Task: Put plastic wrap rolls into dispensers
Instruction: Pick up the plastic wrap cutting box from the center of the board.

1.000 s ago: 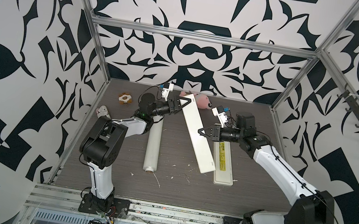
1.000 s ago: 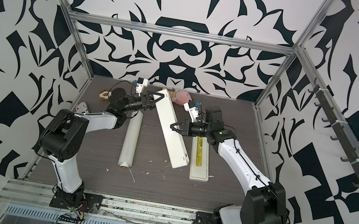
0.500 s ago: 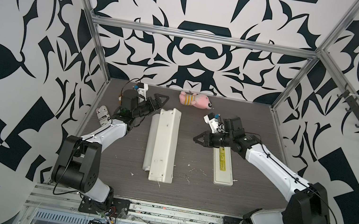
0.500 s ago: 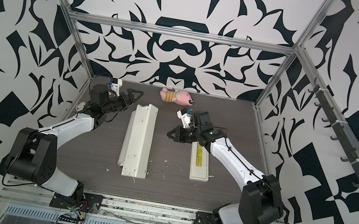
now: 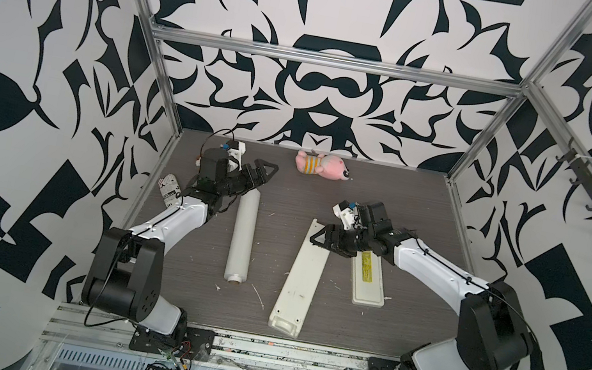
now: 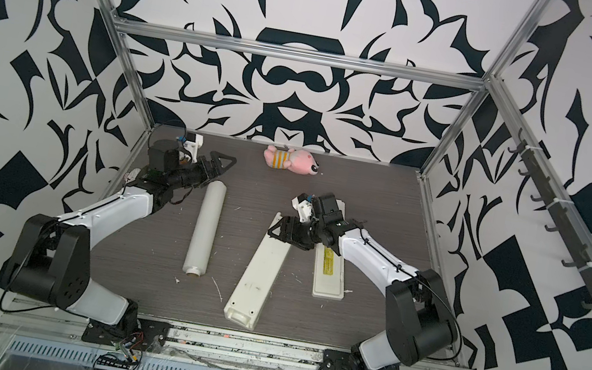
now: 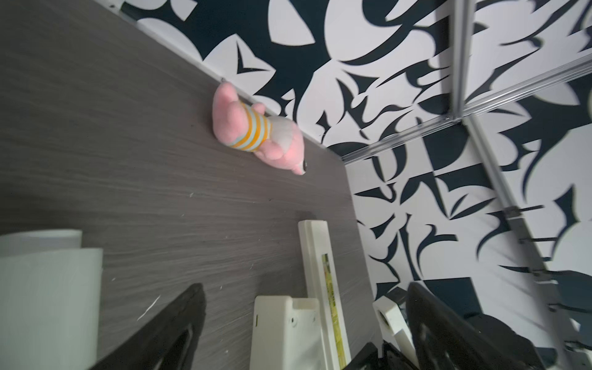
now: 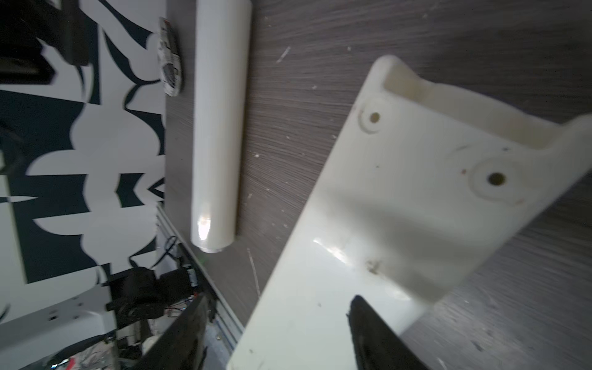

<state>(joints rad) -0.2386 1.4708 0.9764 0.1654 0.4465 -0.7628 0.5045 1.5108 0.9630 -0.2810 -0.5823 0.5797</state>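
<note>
With left jaws wide and right jaws parted over cream rectangular plastic dispenser box (image 5: pixel 301 273), grasp long slim translucent white film roll (image 5: pixel 242 234), flat on grey counter (image 5: pixel 185 290) alongside, mid-length: likely light, stiff, slippery.

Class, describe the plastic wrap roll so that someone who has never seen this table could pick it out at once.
On the dark grey table, look beside the left end effector: the plastic wrap roll lies there, running front to back. It is a long, slim, translucent white cylinder, unlike the flat cream dispenser next to it or the short newsprint-patterned cylinder.
</note>
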